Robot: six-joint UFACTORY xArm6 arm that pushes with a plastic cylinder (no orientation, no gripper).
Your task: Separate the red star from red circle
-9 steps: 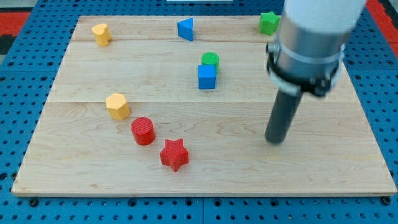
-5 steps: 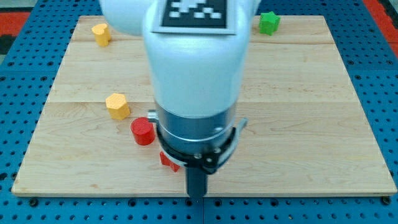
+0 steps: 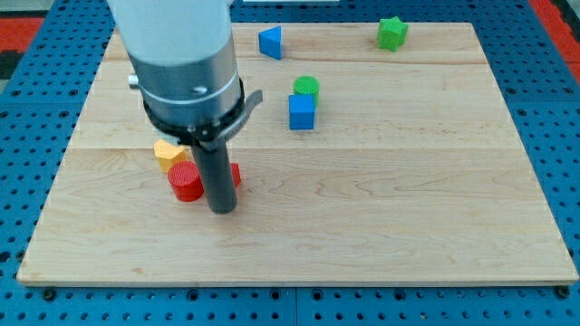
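The red circle (image 3: 185, 181) lies on the wooden board (image 3: 408, 199) at the lower left. The red star (image 3: 235, 174) is mostly hidden behind my rod; only a red sliver shows to the rod's right. My tip (image 3: 222, 210) rests on the board just right of the red circle and in front of the star, touching or nearly touching both. The star and the circle sit close together with the rod between them in the view.
A yellow block (image 3: 165, 151) sits just above the red circle, partly hidden by the arm. A blue cube (image 3: 302, 111) with a green circle (image 3: 306, 86) behind it stands at centre. A blue triangle (image 3: 270, 42) and a green star (image 3: 391, 33) lie near the top edge.
My arm swept from the right to the bottom and then up and left. The red star was pushed up and left toward the circle. The red circle shifted slightly left and up.
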